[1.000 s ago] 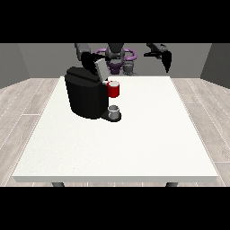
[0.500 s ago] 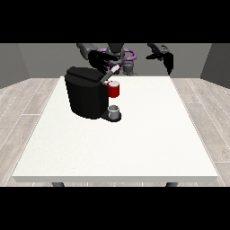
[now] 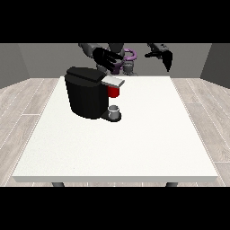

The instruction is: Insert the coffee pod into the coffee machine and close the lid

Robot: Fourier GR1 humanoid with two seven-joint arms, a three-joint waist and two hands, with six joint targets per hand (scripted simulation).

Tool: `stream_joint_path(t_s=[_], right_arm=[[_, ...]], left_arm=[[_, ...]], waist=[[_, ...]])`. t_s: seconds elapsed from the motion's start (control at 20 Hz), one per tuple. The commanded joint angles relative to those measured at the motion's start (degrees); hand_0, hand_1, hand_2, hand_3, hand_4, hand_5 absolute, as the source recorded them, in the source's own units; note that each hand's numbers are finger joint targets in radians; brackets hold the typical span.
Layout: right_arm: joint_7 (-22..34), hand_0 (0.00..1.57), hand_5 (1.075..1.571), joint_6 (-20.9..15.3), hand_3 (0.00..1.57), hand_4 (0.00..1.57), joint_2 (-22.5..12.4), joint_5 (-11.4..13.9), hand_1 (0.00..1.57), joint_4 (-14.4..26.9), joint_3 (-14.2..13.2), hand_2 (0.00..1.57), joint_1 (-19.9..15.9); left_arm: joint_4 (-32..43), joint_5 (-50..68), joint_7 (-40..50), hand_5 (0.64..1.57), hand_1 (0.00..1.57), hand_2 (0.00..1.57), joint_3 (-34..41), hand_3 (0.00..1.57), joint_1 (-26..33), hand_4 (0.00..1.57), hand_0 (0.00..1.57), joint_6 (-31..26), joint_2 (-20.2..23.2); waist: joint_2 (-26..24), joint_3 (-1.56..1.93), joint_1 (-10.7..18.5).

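The black coffee machine [image 3: 87, 96] stands on the left half of the white table [image 3: 143, 143]. Its grey lid [image 3: 112, 81] lies level over a red thing at the machine [image 3: 114, 92]. A small grey thing [image 3: 115, 110] sits on the machine's base below. The hand at the view's left [image 3: 106, 57] hovers above and behind the lid, open with fingers spread, touching nothing. The hand at the view's right [image 3: 163, 55] hangs in the air past the table's far edge, open with its fingers drooping.
The robot's torso [image 3: 123, 60] stands behind the table's far edge. Grey wood floor surrounds the table on all sides.
The grey lid has swung down from tilted to level. The hand at the view's left moved right along the machine's top and now sits above the lid. The other hand barely shifted.
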Motion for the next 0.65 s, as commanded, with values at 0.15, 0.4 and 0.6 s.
stream_joint_path(t_s=[0.15,0.4,0.6], right_arm=[[-3.9,0.00,1.571,0.7,0.00,0.13,3.3,-0.5,0.00,-1.2,1.1,0.00,2.9],[-7.5,0.00,1.571,0.1,0.00,0.27,5.2,-10.0,0.00,-8.3,10.2,0.00,14.8],[-7.6,0.00,1.571,-2.0,0.00,0.16,5.3,-12.4,0.00,-12.4,12.7,0.00,22.4]], left_arm=[[-2.0,-1.6,-4.6,1.571,0.00,0.00,-3.8,0.00,5.6,0.21,0.00,1.1,-4.3],[3.0,-1.3,-6.8,1.571,0.00,0.00,-1.6,0.00,6.5,0.19,0.00,1.6,-3.3],[5.5,-1.9,-7.7,1.571,0.00,0.00,0.3,0.00,7.4,0.19,0.00,3.8,-2.6]], waist=[[-3.3,0.01,0.2],[-7.7,0.00,-3.9],[-8.9,-0.01,-8.8]])
